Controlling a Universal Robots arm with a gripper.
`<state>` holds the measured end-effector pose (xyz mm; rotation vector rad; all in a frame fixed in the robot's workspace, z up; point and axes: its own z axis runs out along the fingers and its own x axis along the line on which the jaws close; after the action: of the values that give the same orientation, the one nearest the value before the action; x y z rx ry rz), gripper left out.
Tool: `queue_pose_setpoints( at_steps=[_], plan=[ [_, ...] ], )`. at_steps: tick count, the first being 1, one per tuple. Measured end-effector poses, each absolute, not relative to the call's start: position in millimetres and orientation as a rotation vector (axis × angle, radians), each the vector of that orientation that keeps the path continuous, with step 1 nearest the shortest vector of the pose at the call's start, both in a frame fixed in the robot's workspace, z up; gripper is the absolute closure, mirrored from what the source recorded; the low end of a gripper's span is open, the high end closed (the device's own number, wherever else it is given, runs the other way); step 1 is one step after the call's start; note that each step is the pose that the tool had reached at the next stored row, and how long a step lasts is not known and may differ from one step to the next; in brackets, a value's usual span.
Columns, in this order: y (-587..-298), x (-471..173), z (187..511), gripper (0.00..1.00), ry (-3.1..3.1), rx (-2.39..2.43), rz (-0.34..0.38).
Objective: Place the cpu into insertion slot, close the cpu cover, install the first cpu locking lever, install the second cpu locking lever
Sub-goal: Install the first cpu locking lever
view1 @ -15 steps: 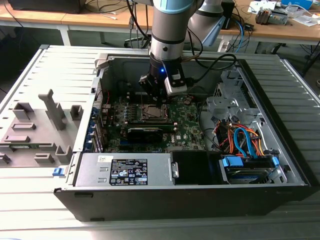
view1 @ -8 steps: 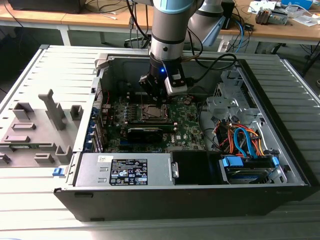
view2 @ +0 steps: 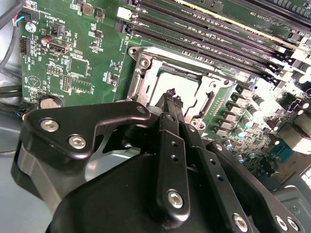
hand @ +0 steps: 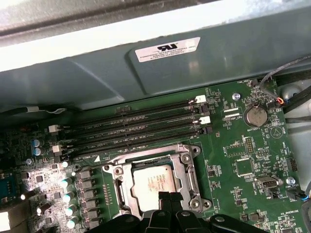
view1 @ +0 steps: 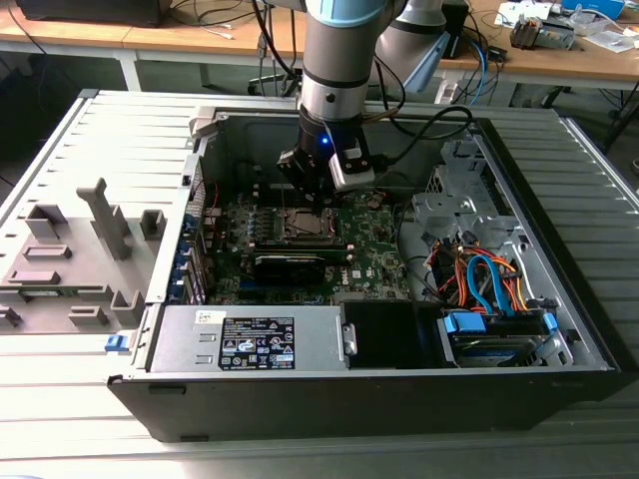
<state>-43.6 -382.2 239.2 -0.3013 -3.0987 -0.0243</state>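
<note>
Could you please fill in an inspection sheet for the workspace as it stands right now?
Surface: open computer case lying on a grey slatted table.
Job's things: insertion slot with the cpu seated in it; metal frame around it.
Clutter: grey fixture blocks on the table at the exterior view's left.
Grippers: gripper directly over the socket, fingers close together, nothing seen between them.
Cables: orange and blue bundle inside the case; black cable on the arm.
Surroundings: wooden benches behind, with loose items.
</note>
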Motion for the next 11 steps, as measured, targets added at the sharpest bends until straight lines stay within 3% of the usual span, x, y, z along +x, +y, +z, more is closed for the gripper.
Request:
queue_pose_setpoints(
  at_steps=[11],
  plan=[
    [-382.2,-43.6,239.2,0.89,-3.1,-0.285,-0.024]
  ],
)
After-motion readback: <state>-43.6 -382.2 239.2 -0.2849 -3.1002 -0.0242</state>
